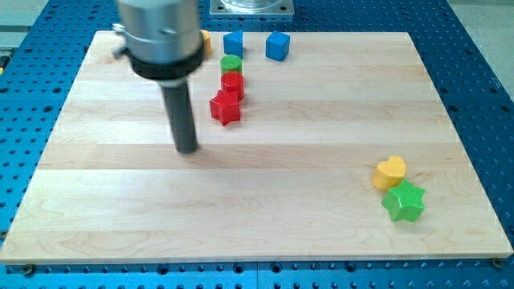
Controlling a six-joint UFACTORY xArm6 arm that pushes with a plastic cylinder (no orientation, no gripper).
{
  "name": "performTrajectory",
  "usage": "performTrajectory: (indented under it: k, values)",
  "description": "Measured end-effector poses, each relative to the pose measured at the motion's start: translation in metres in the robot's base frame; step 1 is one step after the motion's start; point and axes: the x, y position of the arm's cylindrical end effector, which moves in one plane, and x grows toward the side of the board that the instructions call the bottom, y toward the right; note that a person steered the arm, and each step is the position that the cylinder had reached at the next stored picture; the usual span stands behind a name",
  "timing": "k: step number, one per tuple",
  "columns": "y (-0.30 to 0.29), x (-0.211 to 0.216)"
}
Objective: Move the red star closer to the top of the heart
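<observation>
No brand, label or writing can be read anywhere on the blocks, the board or the arm. There is no gripper here: the arm ends in a dark rod holding nothing, and my tip [186, 149] rests on bare wood left of and slightly nearer than the red star [226, 107], apart from it. The red star lies in the far part of the board, touching a red cylinder [232, 83] just behind it, with a green cylinder [231, 64] behind that in a short column. Farther back sit a blue triangular block, a blue cube, and a yellow block [206, 42] whose shape is mostly hidden by the arm's metal housing. The yellow heart [389, 172] is well apart, at the near right, with a green star [403, 201] touching its near side. The light wooden board [321, 120] lies on a blue perforated table [482, 80].
</observation>
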Motion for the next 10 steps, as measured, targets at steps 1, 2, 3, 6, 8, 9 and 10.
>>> performTrajectory:
  k: [1,2,3,6,8,9,10]
  values:
    - [0.02,-0.031]
    - [0.046,-0.056]
    - [0.15,-0.03]
    - [0.242,-0.073]
    - [0.256,0.001]
    - [0.268,0.01]
    - [0.275,0.01]
